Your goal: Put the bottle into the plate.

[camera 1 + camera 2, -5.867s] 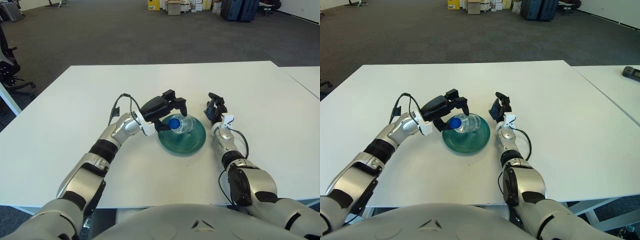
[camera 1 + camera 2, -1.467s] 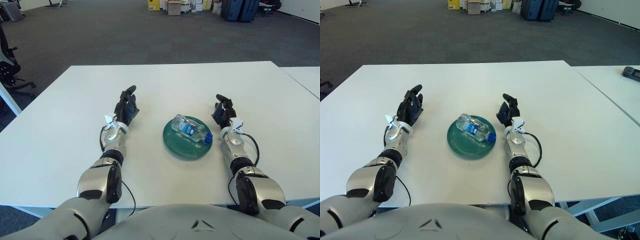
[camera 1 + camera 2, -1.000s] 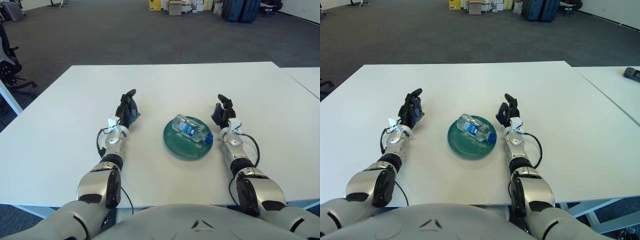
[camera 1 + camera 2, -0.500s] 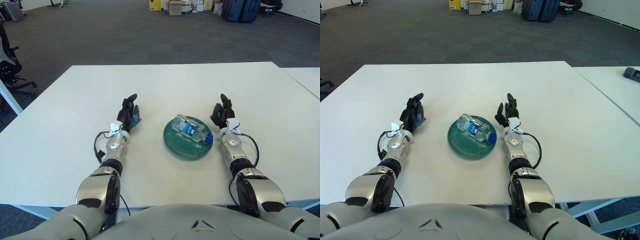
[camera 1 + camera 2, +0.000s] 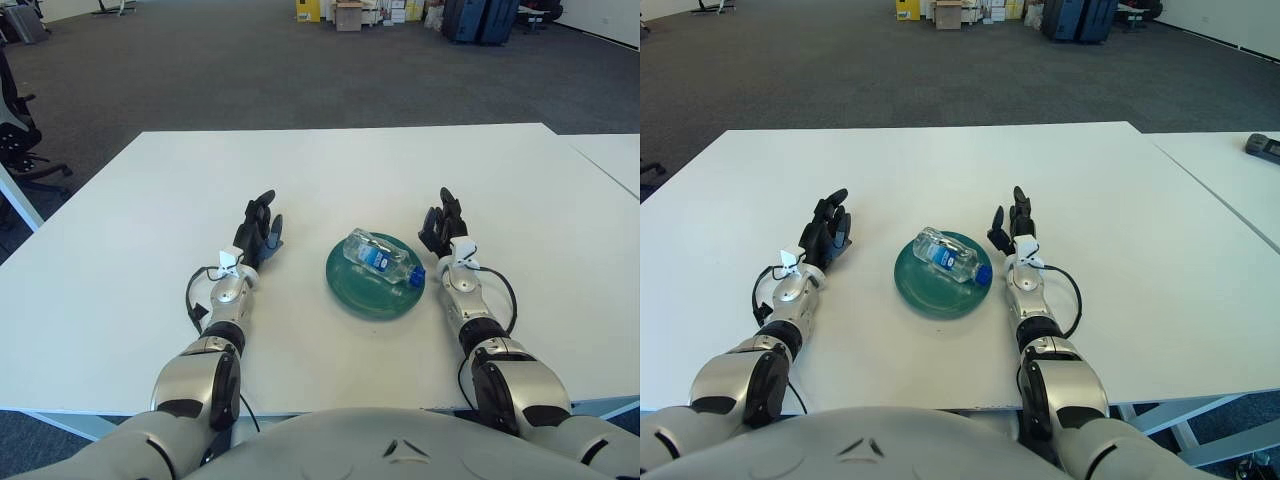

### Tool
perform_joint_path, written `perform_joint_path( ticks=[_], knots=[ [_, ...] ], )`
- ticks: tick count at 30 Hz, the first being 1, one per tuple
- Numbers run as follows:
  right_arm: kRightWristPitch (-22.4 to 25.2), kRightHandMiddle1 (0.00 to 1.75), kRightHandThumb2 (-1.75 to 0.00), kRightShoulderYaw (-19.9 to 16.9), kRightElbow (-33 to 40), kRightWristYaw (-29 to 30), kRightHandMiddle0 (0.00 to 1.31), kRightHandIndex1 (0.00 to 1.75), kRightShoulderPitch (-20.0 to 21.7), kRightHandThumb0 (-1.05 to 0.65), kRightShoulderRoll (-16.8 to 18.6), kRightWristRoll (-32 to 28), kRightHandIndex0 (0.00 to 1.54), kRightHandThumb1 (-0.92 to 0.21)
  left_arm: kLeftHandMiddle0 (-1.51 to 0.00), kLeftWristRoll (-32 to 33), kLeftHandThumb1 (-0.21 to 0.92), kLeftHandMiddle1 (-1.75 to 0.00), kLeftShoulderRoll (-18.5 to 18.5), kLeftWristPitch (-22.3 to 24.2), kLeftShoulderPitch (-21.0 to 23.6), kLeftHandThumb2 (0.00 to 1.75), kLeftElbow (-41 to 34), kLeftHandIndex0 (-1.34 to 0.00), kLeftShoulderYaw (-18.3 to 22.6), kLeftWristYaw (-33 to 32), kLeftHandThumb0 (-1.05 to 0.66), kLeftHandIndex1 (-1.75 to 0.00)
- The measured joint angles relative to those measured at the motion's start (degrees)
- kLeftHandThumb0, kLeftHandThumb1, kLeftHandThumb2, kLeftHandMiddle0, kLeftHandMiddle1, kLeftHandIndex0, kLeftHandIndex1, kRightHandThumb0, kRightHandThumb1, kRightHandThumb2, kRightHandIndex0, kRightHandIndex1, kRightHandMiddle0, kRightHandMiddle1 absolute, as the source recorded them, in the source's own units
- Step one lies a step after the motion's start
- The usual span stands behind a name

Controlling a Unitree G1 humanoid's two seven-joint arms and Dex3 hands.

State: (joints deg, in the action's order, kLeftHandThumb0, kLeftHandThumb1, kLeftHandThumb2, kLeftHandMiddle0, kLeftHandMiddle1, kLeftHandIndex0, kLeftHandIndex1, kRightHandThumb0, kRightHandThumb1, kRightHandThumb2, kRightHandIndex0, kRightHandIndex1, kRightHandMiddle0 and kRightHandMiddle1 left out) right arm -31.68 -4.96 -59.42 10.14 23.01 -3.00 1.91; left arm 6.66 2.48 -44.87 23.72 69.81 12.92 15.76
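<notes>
Bottle (image 5: pixel 381 259) lies on its side inside the green plate (image 5: pixel 352 292), both hands, left hand (image 5: pixel 256 229) and right hand (image 5: pixel 440 228), spread and empty beside it; best left undisturbed.

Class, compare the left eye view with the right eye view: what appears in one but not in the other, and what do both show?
Only the left eye view shows the black office chair at its left edge. Only the right eye view shows a dark device on the neighbouring table at its right edge. Both show the bottle lying on its side in the green plate, with the left hand open to the plate's left and the right hand open to its right, both clear of the bottle.
</notes>
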Motion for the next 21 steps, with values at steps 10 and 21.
perform_joint_path(
  ticks=[10,21],
  knots=[
    [0.05,0.21,-0.93,0.35,0.64,0.0,0.0,0.01,-0.6,-0.76,0.06,0.2,0.06,-0.92,-0.32,1.91,0.92,-0.03,-0.64,0.02,-0.16,0.46,-0.15,0.0,1.32,1.23,-0.71,-0.64],
    [0.11,0.28,-0.93,0.27,0.8,0.11,0.0,0.01,-0.8,-0.76,0.12,0.68,0.09,-0.92,-0.33,1.84,0.92,-0.03,-0.87,0.04,-0.34,0.46,-0.42,0.0,1.44,0.87,-0.69,-0.65]
  ],
)
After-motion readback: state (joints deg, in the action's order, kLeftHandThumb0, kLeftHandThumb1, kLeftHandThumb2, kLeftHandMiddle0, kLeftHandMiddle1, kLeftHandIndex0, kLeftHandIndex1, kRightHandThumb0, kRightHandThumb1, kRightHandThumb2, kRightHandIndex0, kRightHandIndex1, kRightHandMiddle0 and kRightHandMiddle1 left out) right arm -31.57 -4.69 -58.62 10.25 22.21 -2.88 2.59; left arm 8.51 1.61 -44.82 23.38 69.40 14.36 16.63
